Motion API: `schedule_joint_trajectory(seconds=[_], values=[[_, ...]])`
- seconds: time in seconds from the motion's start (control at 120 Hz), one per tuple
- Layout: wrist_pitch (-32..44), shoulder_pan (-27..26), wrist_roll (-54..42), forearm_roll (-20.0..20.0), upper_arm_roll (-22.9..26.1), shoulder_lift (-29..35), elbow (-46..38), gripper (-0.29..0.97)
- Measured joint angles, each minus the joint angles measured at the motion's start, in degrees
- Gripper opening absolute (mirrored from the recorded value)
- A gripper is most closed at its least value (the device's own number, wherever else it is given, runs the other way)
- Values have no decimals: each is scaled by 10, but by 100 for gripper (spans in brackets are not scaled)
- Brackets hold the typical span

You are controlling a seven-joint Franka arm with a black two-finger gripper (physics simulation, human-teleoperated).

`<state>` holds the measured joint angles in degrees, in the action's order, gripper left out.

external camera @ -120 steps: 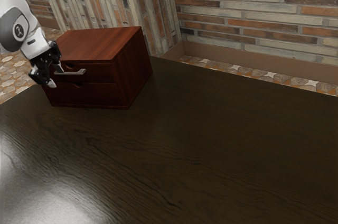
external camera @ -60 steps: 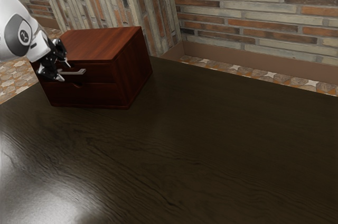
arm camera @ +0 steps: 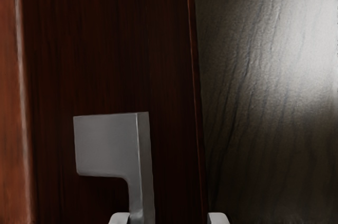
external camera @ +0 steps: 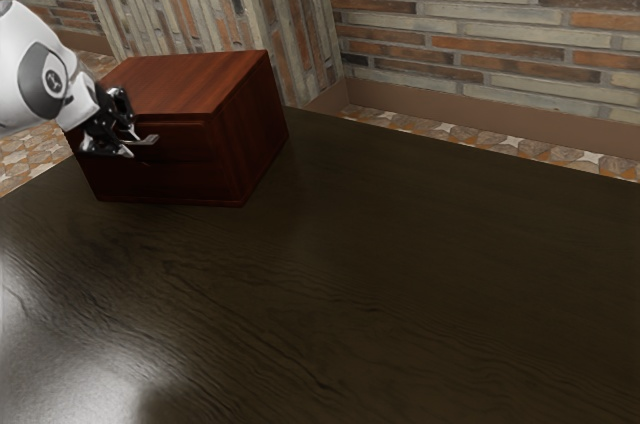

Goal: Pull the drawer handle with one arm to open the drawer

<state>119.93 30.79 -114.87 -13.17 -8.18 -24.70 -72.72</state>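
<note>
gripper [external camera: 118, 136]: partly open, astride the handle bar. one finger sits right by the bar, the other fingertip [arm camera: 217, 217] stands apart from it. nothing clamped.
handle [arm camera: 113, 147]: grey l-shaped metal pull on the upper drawer front, sticking out toward the gripper.
upper drawer [external camera: 178, 131]: top one of two in the chest. front looks slightly out from the carcass, so i judge it just begun to open.
wooden chest [external camera: 205, 84]: small, red-brown, at the far end of the bench [external camera: 380, 274], toward the exterior view's left, close to the brick wall.
step: looks like closing on the bar, then a straight pull away from the chest.
risk 1: pulling before both fingers bite would let the bar slip out of the gap.
risk 2: bar is off-centre between the fingers, so closing may load one side first and nudge the hand or skew the grip.
risk 3: pull not in line with the drawer travel could make the drawer bind or the fingers ride off the bar.
risk 4: chest looks loose on a glossy bench and could slide along instead of the drawer coming out.
</note>
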Motion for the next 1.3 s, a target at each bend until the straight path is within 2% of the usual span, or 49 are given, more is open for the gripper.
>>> schedule_joint_trajectory(seconds=[0.175, 0.375, 0.892, 1.3], values=[[2, 25, -11, -8, 17, 27, -37, -4], [5, 42, -23, -8, 21, 73, -97, -9], [8, 51, -55, -7, 19, 206, -260, -11], [9, 54, -79, -4, 9, 274, -348, -11]])
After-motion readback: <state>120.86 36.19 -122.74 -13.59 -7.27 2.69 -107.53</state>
